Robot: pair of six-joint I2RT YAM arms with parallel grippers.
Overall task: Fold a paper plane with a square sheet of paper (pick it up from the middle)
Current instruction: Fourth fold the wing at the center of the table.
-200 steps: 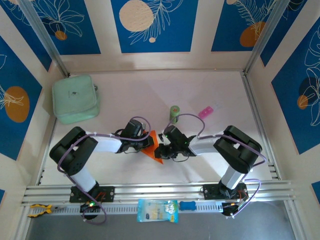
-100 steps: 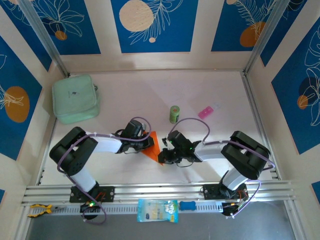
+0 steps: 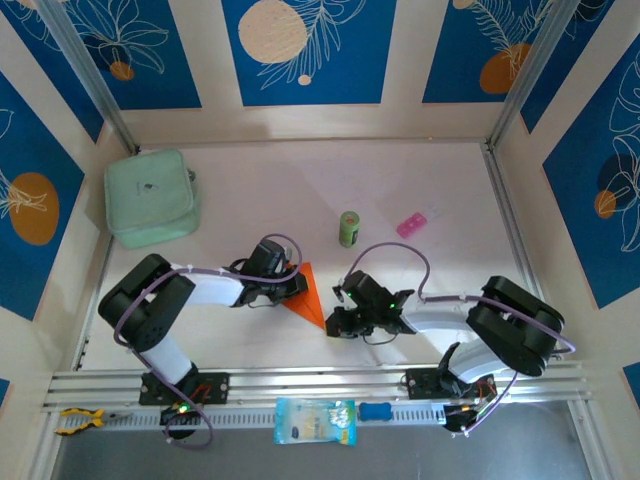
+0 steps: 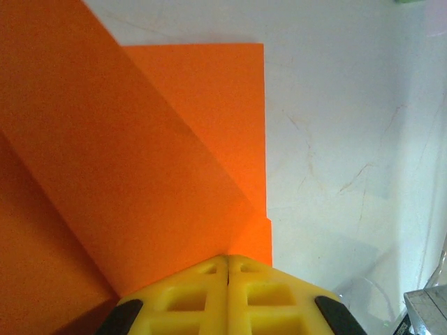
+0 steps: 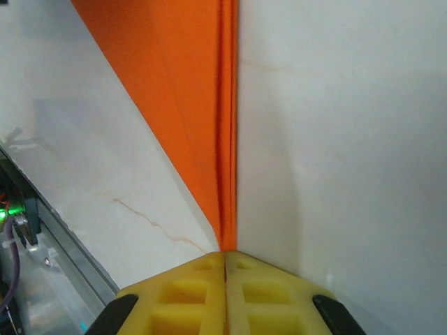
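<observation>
The square sheet of paper is bright orange and folded into a narrow pointed wedge, lying mid-table between both arms. My left gripper is shut at the wedge's left side. In the left wrist view its yellow fingertips meet on the paper between two creases. My right gripper is shut at the near tip. Seen from the right wrist, the layered edge of the paper runs straight into the seam of that gripper.
A mint-green pouch sits at the back left. A small green can and a pink packet stand behind the paper. On the front rail lie a blue-white packet and a blue-handled tool.
My right gripper has slid toward the near edge along the paper's right side, down to its tip, with its elbow swinging out to the right. The left arm has stayed still.
</observation>
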